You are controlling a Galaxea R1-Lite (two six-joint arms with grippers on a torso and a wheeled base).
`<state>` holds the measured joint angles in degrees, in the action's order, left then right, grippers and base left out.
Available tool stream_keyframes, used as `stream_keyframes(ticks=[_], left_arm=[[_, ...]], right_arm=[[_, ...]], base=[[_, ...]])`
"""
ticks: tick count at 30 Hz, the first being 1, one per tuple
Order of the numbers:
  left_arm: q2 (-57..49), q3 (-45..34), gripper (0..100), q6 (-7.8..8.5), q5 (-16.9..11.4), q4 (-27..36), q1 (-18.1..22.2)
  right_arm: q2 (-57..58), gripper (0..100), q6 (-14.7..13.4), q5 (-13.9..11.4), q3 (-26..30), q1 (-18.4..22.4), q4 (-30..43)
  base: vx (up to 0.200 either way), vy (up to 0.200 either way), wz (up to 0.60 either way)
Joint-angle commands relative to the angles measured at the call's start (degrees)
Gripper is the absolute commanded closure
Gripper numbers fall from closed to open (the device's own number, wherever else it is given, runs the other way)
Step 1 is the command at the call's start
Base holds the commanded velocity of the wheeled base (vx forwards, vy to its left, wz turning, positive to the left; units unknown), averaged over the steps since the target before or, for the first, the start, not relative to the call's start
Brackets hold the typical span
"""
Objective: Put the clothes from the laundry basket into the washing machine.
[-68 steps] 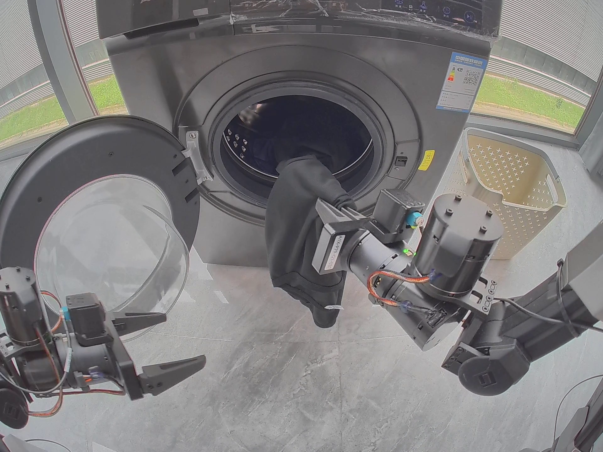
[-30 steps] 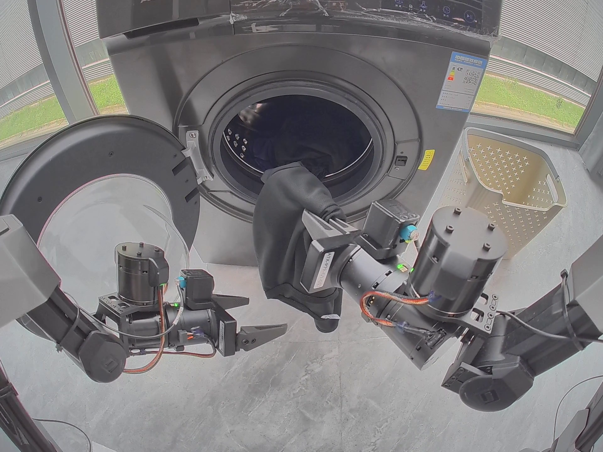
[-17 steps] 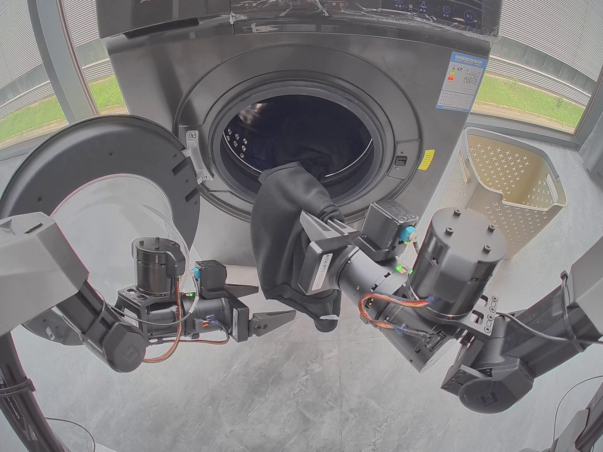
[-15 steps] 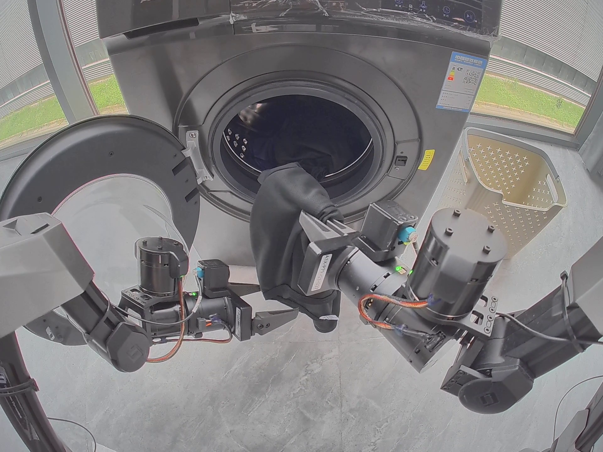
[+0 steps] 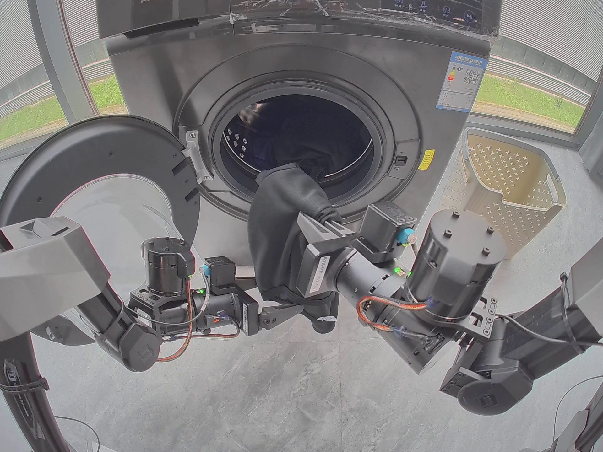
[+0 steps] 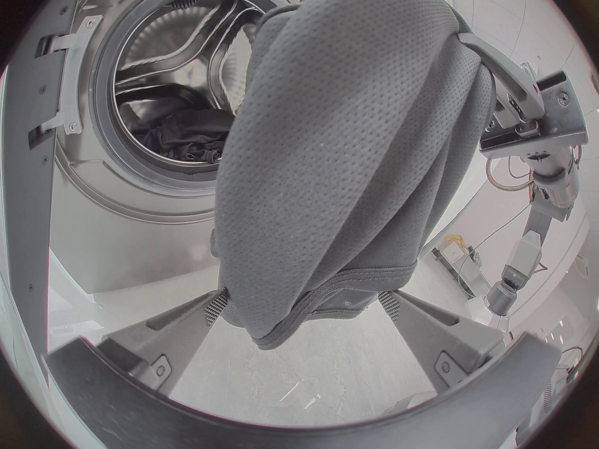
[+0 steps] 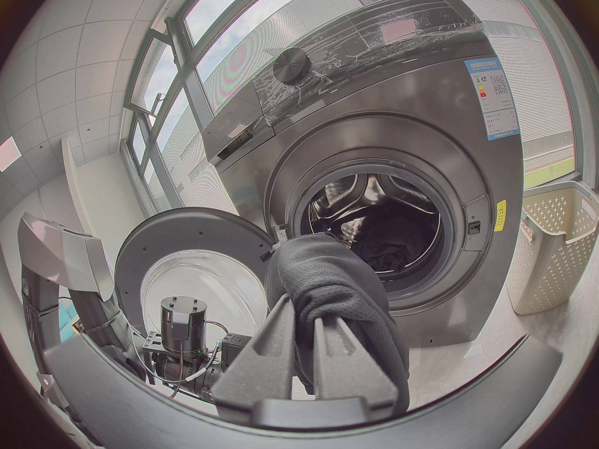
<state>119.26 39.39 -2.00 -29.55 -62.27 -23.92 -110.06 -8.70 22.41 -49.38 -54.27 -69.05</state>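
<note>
A dark mesh garment (image 5: pixel 279 233) hangs in front of the washing machine's open drum (image 5: pixel 301 139). My right gripper (image 5: pixel 326 216) is shut on its upper fold, which shows between the fingers in the right wrist view (image 7: pixel 304 328). My left gripper (image 5: pixel 284 299) is open at the garment's (image 6: pixel 337 157) lower hem. In the left wrist view its two fingers (image 6: pixel 215 307) stand either side of the hem, apart from the cloth. More dark clothes (image 6: pixel 181 135) lie inside the drum (image 7: pixel 374 219).
The round door (image 5: pixel 107 183) stands swung open to the left of the drum. A cream laundry basket (image 5: pixel 512 183) stands on the floor to the machine's right, against the window. Grey tiled floor (image 5: pixel 301 384) lies in front.
My left arm has swung from the lower left toward the middle, bringing its open gripper to the garment's hem. My right gripper, with the garment, has shifted slightly left and down.
</note>
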Motion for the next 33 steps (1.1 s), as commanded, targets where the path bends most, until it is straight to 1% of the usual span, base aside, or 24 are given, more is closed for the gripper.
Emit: stream_keyframes(ticks=[1, 7, 8, 13, 18, 22, 24, 25, 26, 29, 31, 33], left_arm=[[0.97, 0.08, 0, -0.11, 0.02, -1.01, -0.43], [2.03, -0.10, 0, -0.11, 0.02, -3.47, -0.52], [2.03, -0.01, 100, -0.20, 0.02, -3.82, -0.52], [2.03, -0.10, 100, -0.46, 0.02, -4.35, -0.69], [1.41, -1.16, 100, -0.81, 0.19, -6.72, -0.96], [-1.14, -5.11, 100, -0.81, 0.63, -10.15, -1.75], [-4.30, -9.42, 100, -0.81, 0.72, -12.44, -2.36], [-5.00, -10.21, 100, -0.81, 0.72, -12.70, -2.45], [-7.73, -13.28, 100, -0.81, 0.99, -13.76, -3.42], [-12.03, -17.59, 100, -0.81, 1.07, -14.90, -4.82], [-14.49, -19.52, 100, -0.81, 1.34, -15.16, -5.61], [-17.92, -21.72, 100, -0.81, 2.92, -15.25, -6.84]], right_arm=[[-0.16, 100, 0.00, 0.01, -0.01, -0.04, -0.03], [-0.25, 100, 0.00, 0.01, -0.10, -0.04, -0.03], [-0.25, 100, 0.00, 0.01, -0.01, -0.04, -0.03], [-0.25, 100, 0.00, 0.01, -0.01, -0.04, -0.12], [-0.25, 100, 0.00, 0.18, 0.17, 0.13, -0.12], [-0.16, 100, 0.44, 1.15, 1.57, 1.01, -0.21], [-0.25, 100, 1.32, 1.32, 3.24, 1.98, -1.53], [-0.42, 100, 1.85, 1.32, 3.59, 2.50, -2.23], [-1.21, 100, 4.13, 1.24, 4.82, 3.91, -4.96], [-2.53, 100, 6.51, 0.80, 6.32, 4.44, -9.35], [-2.71, 100, 7.03, 0.62, 7.02, 4.35, -11.02], [-3.06, 100, 7.30, 0.62, 7.11, 3.74, -11.55]], base=[[0.000, 0.000, 0.00], [0.000, 0.000, 0.00], [0.000, 0.000, 0.00], [0.000, 0.000, 0.00], [0.000, 0.000, 0.00], [0.000, 0.000, 0.00], [0.000, 0.000, 0.00], [0.000, 0.000, 0.00], [0.000, 0.000, 0.00], [0.000, 0.000, 0.00], [0.000, 0.000, 0.00], [0.000, 0.000, 0.00]])
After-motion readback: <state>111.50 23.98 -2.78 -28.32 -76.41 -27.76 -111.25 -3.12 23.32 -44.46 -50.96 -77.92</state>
